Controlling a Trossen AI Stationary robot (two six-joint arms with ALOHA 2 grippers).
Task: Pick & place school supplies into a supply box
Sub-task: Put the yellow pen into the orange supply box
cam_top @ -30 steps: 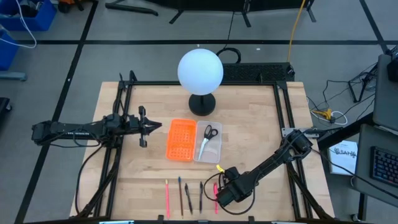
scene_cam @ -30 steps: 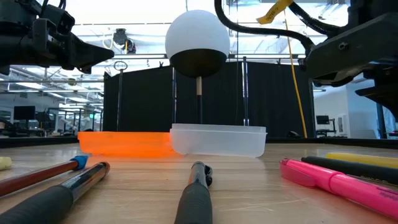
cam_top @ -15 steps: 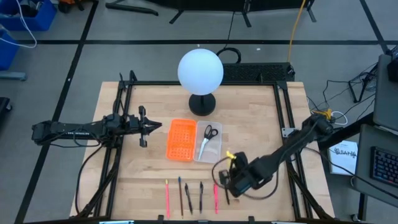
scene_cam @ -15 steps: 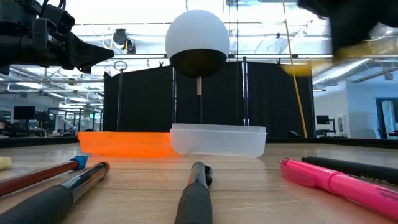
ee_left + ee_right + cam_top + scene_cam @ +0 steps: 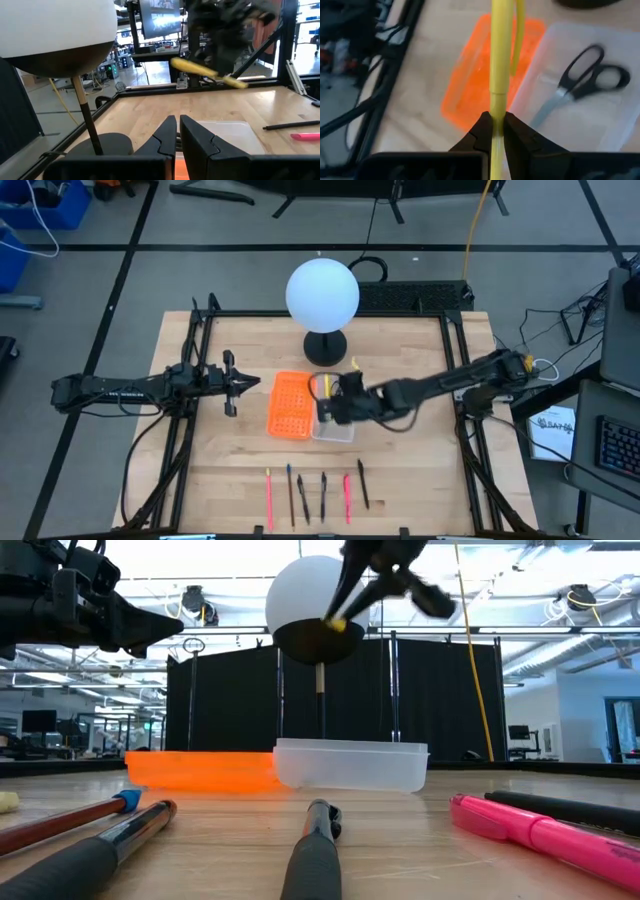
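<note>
Carrying the yellow pen (image 5: 498,60) pinched in its fingers, the right gripper (image 5: 333,406) has swung up from the table's near edge to above the supply box (image 5: 290,405). Its arm hides most of the clear tray in the high view; scissors (image 5: 580,82) lie inside. Left gripper (image 5: 243,383) waits beside the box, fingers pressed together.

text: none legible | labels: none | brands: none | numbers: none | signs: none

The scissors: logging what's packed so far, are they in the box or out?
In. The scissors lie flat inside the clear tray, beside the orange half.
</note>
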